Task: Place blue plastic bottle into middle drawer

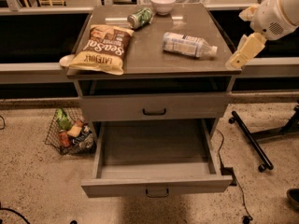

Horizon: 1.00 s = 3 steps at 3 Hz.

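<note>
The blue plastic bottle (187,45) lies on its side on the right part of the cabinet top (149,55), white cap pointing right. The middle drawer (156,185) is pulled out, and nothing shows inside its long grey tray. My gripper (243,52), a cream piece on the white arm, hangs at the cabinet's right edge. It is just right of the bottle's cap and apart from it.
A chip bag (100,48) lies on the left of the top, with a green can (140,17) and a white bowl (162,3) at the back. The closed upper drawer front (154,107) sits above the open one. A wire basket (70,130) stands on the floor at left, a wheeled stand (254,141) at right.
</note>
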Each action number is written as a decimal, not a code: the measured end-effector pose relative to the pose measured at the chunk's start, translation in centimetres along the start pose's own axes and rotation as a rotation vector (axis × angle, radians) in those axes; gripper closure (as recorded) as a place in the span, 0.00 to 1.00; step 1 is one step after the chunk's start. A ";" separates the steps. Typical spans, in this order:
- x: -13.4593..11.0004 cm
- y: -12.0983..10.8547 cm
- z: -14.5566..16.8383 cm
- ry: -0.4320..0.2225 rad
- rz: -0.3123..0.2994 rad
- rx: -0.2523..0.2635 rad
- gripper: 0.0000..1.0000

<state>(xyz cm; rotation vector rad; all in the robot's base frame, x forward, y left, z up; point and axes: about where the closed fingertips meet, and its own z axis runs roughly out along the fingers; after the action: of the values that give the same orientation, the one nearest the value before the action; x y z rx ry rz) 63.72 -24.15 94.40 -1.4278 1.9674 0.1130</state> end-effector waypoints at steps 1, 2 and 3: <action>0.0 0.0 0.0 0.000 0.000 0.000 0.00; -0.7 -1.6 1.9 -0.027 0.013 0.009 0.00; -2.0 -3.7 5.3 -0.067 0.063 0.015 0.00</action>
<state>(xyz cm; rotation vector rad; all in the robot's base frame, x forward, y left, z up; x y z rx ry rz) 69.77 -21.60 92.70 -1.3360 1.9549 0.1716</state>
